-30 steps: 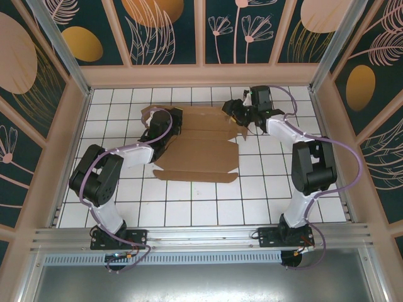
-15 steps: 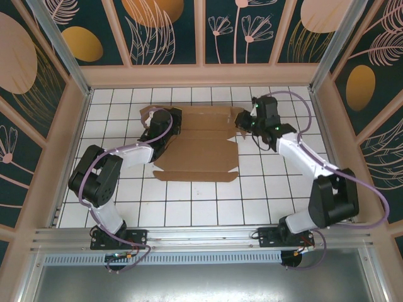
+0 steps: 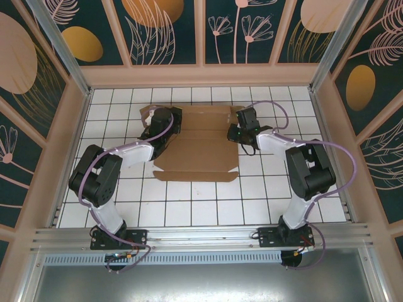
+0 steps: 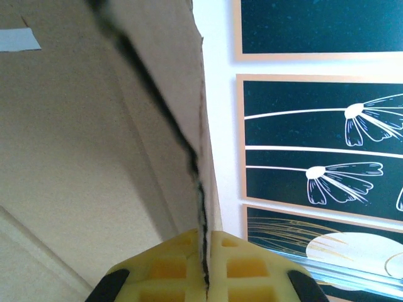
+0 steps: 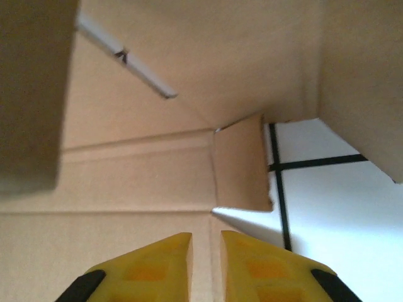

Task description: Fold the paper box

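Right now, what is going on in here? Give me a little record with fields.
Object: paper box, plain brown cardboard, lying mostly flat with some flaps raised
Surface: white tiled table
Left gripper: shut on the edge of a raised flap at the box's left end
Right gripper: fingers slightly apart, nothing between them, at the box's right end

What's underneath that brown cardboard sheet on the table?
The paper box lies on the white tiled table, whose grid runs out from its edges. Whatever might sit beneath its middle is covered by the cardboard, so I cannot tell.
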`<state>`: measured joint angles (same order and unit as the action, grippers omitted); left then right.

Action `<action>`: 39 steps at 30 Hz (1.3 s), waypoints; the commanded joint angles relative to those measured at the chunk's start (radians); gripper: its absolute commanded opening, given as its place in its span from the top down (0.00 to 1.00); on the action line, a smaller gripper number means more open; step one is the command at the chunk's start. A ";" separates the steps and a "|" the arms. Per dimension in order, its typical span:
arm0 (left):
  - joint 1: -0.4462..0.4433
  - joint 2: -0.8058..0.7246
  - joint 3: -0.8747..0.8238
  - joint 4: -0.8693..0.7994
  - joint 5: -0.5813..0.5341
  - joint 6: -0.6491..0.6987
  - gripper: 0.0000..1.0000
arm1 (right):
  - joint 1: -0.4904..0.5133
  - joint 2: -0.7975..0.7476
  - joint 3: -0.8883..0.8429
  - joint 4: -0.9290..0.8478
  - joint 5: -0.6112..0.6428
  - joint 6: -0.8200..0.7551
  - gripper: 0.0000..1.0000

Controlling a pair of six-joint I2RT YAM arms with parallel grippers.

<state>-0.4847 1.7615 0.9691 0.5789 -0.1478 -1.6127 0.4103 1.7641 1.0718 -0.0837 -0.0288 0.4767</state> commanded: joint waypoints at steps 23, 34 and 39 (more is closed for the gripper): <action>-0.002 0.039 -0.014 -0.114 0.001 0.007 1.00 | -0.040 0.085 -0.048 0.340 -0.285 -0.009 0.60; -0.001 0.035 -0.017 -0.114 0.020 0.008 1.00 | -0.020 0.214 -0.004 0.370 -0.344 0.009 0.63; -0.001 0.039 -0.017 -0.115 0.027 0.002 1.00 | -0.015 0.228 0.002 0.340 -0.333 -0.002 0.65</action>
<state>-0.4847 1.7653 0.9699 0.5838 -0.1390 -1.6131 0.3859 1.9804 1.0557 0.2699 -0.3500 0.4770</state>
